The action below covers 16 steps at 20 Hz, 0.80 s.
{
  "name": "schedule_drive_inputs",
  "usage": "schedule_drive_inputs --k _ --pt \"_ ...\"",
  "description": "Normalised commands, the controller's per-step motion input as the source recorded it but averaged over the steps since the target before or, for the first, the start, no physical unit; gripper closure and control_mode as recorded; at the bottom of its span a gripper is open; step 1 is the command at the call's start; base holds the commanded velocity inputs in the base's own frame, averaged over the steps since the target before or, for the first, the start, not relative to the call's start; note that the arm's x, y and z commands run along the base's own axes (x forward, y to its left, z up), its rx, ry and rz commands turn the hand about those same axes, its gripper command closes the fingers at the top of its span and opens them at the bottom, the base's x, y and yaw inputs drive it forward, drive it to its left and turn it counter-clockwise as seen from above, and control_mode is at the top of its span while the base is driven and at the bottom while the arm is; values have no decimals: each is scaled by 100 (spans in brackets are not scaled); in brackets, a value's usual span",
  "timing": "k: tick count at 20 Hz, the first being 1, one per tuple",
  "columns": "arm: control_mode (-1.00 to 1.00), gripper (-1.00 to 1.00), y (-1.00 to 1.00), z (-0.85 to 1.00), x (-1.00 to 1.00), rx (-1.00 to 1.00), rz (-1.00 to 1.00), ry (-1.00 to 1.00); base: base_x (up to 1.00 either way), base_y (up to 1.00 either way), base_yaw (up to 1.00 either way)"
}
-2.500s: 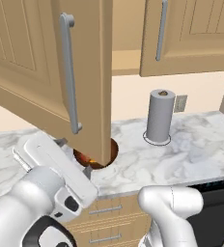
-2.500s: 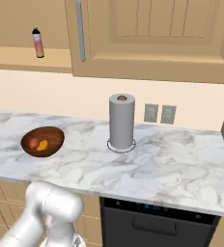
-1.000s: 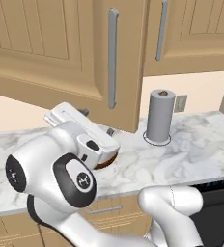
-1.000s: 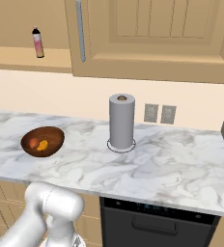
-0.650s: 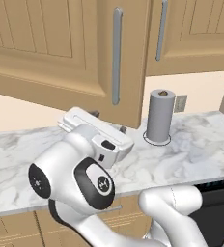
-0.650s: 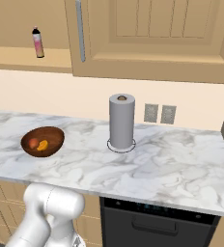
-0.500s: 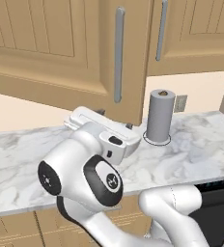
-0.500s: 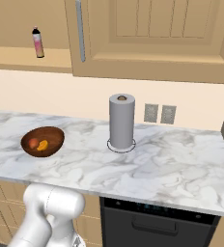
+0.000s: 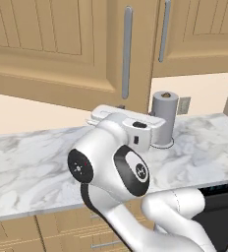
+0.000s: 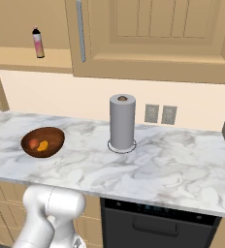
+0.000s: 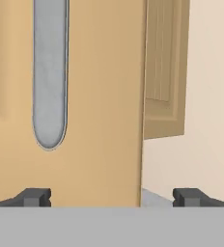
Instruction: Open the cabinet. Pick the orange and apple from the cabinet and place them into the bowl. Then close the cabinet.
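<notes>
The cabinet door (image 11: 99, 120), light tan with a vertical grey bar handle (image 11: 49, 72), stands close in front of my gripper (image 11: 112, 198). The gripper is open, both dark fingertips (image 11: 34, 197) are apart, and nothing is held. From the left base view the same door (image 9: 62, 54) hangs partly open above my white arm (image 9: 116, 167), its handle (image 9: 127, 51) just above the hand. On the counter, the dark wooden bowl (image 10: 54, 135) holds the red apple (image 10: 33, 144) and the orange (image 10: 43, 146) side by side.
A grey paper towel roll (image 10: 122, 121) stands upright mid-counter, right of the bowl. A small spray bottle (image 10: 37, 42) sits on the cabinet shelf. The neighbouring cabinet door (image 10: 153, 34) is shut. Wall outlets (image 10: 161, 114) are behind the marble counter (image 10: 172, 164), and a dark appliance (image 10: 158, 223) sits below.
The cabinet door has swung from wide open to about half open. My arm has followed it to the right and upward. The bowl and both fruits have stayed put.
</notes>
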Motion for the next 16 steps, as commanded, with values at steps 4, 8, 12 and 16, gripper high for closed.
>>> schedule_drive_inputs --k 4,8,12,16 --pt "-100 -100 -50 0 18 -11 0 2 0 0 0" --pt "-100 -100 -48 0 33 -7 1 0 0 0 0" --pt "-100 -100 -43 0 42 -4 5 0 0 0 0" --pt "-100 -100 -30 0 52 -1 9 0 0 0 0"
